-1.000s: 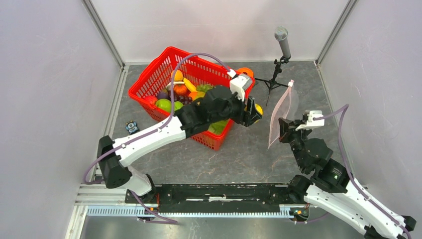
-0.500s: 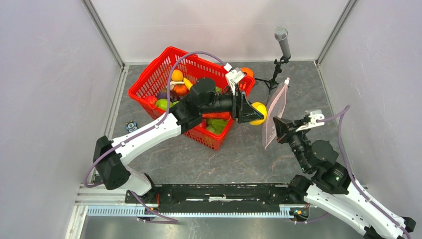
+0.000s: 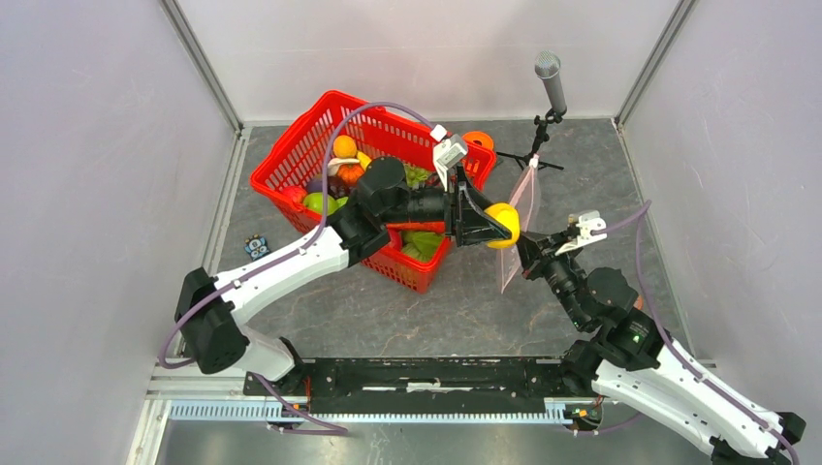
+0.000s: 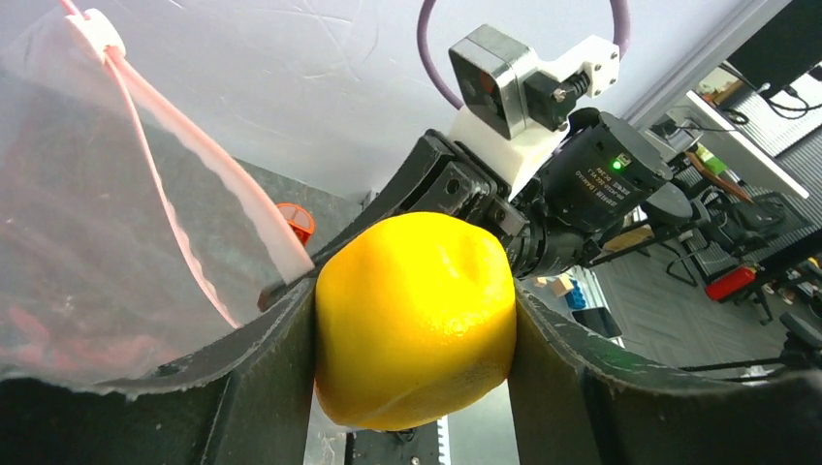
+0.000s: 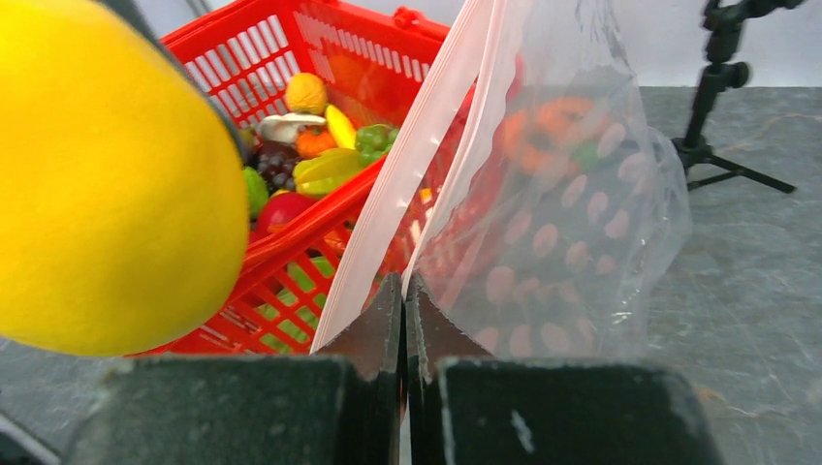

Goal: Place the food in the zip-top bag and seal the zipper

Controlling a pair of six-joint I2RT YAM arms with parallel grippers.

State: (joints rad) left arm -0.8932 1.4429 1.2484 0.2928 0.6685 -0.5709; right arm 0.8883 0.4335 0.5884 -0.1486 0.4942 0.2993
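Lemon [image 4: 415, 320] 1, left claw [image 3: 497, 225] | bag [image 5: 572, 194] 1, right claw [image 5: 404, 291] | basket [image 3: 414, 272] 1

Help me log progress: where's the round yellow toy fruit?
Top view, centre: the yellow fruit sits in the left gripper, right of the red mesh basket, beside the clear plastic bag.

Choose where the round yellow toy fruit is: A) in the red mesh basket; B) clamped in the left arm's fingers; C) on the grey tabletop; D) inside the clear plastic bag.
B: the round yellow toy fruit sits clamped between the left arm's fingers, outside the clear plastic bag pinched by the right arm's fingers.
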